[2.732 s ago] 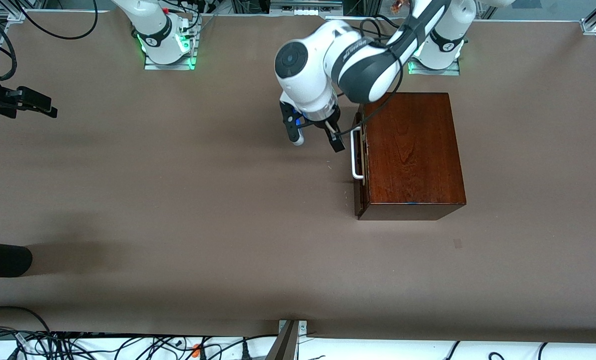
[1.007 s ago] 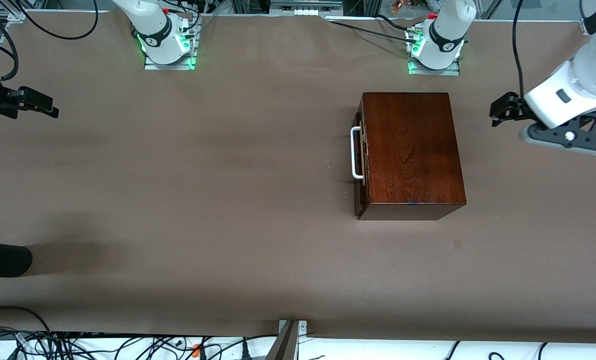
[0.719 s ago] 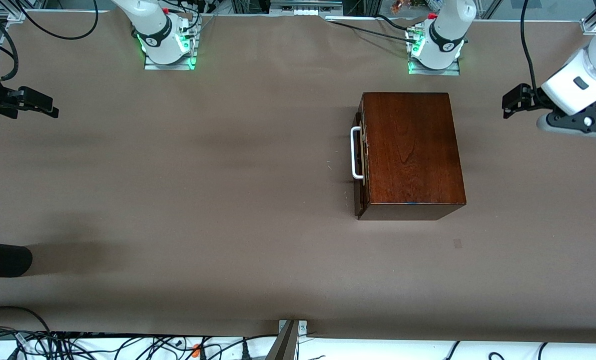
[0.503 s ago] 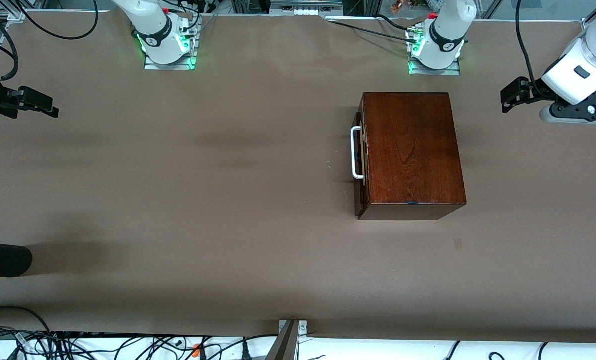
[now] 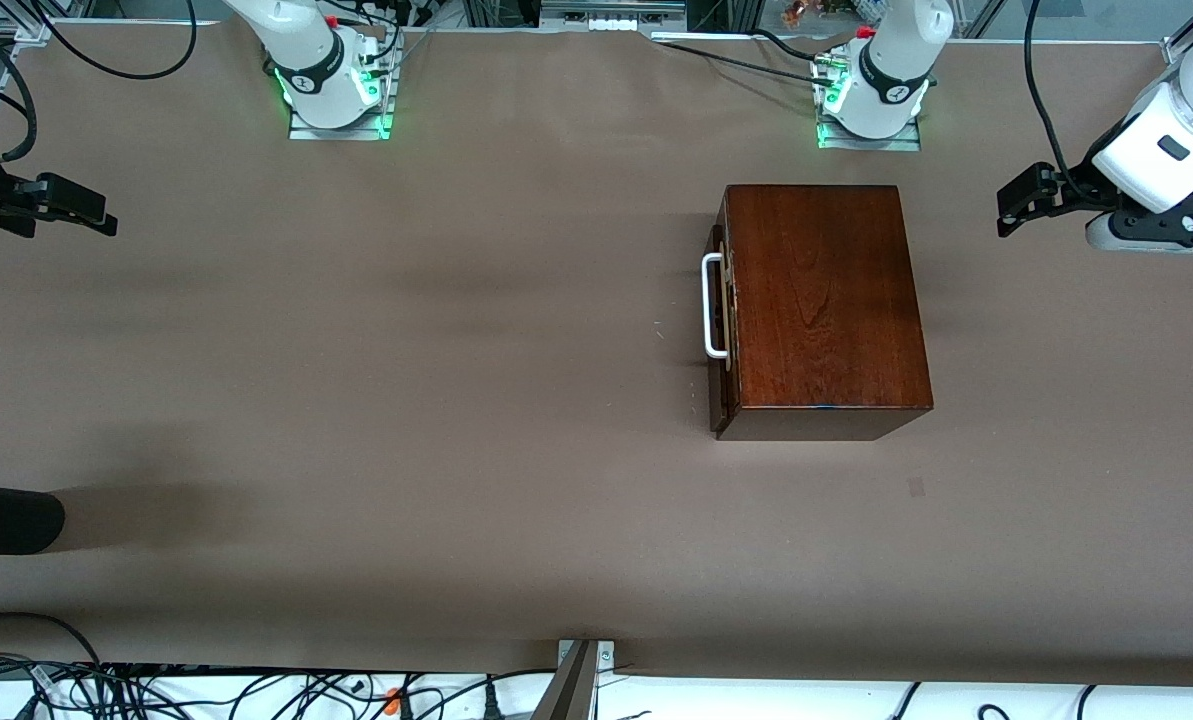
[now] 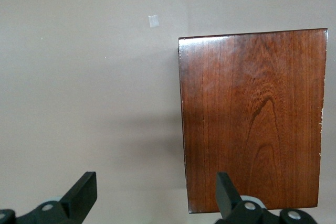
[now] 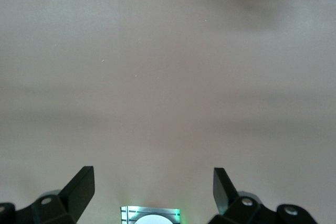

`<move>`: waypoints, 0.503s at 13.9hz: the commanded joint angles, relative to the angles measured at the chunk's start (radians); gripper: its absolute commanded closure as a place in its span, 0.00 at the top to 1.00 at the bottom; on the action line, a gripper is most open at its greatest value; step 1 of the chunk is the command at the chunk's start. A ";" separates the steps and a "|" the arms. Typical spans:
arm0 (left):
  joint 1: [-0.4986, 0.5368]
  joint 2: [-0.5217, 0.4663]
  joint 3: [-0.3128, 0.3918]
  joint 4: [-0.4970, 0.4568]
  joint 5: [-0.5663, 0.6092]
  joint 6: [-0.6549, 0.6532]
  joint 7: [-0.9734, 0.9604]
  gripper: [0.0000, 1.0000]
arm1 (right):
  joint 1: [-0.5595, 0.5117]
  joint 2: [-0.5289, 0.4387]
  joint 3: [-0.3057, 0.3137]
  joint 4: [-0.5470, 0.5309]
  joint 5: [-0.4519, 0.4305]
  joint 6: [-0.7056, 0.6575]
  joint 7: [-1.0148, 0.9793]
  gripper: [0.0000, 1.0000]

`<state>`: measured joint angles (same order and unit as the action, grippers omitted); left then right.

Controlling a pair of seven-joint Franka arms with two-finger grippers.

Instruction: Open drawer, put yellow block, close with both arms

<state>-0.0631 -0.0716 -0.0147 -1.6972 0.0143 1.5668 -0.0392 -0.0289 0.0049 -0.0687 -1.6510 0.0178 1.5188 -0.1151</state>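
The mahogany box (image 5: 821, 300) stands near the left arm's base, and its top fills part of the left wrist view (image 6: 252, 119). Its drawer (image 5: 721, 330) is pushed in, with the white bar handle (image 5: 712, 305) facing the right arm's end of the table. My left gripper (image 5: 1006, 210) hangs open and empty over bare table beside the box, at the left arm's end; its fingers (image 6: 84, 195) stand wide apart. My right gripper (image 5: 104, 218) waits open and empty at the right arm's end; its fingers (image 7: 81, 187) show wide apart. The yellow block is out of view.
A black rounded object (image 5: 6, 518) juts in at the right arm's end, nearer the front camera. A small pale mark (image 5: 916, 487) sits on the brown table cover (image 5: 456, 350), nearer the front camera than the box. Cables run along the table's edges.
The left arm has swung from the drawer's handle out to the left arm's end of the table, then drifted slightly. The drawer and the right arm have not moved.
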 commanded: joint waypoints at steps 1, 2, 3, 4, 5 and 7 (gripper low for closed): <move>0.011 -0.042 -0.004 -0.038 -0.030 0.013 -0.008 1.00 | -0.006 -0.008 0.004 -0.003 -0.013 -0.002 -0.006 1.00; 0.011 -0.042 -0.004 -0.038 -0.030 0.013 -0.011 1.00 | -0.006 -0.008 0.004 -0.003 -0.013 -0.002 -0.005 1.00; 0.011 -0.040 -0.004 -0.036 -0.031 0.013 -0.013 1.00 | -0.006 -0.008 0.004 -0.003 -0.013 -0.002 -0.005 1.00; 0.011 -0.040 -0.004 -0.035 -0.031 0.013 -0.021 1.00 | -0.006 -0.009 0.004 -0.003 -0.013 0.000 -0.006 1.00; 0.011 -0.040 -0.005 -0.033 -0.031 0.013 -0.022 1.00 | -0.006 -0.008 0.004 -0.003 -0.013 0.001 -0.006 1.00; 0.011 -0.040 -0.005 -0.033 -0.031 0.012 -0.022 1.00 | -0.006 -0.008 0.003 -0.003 -0.013 -0.003 -0.002 1.00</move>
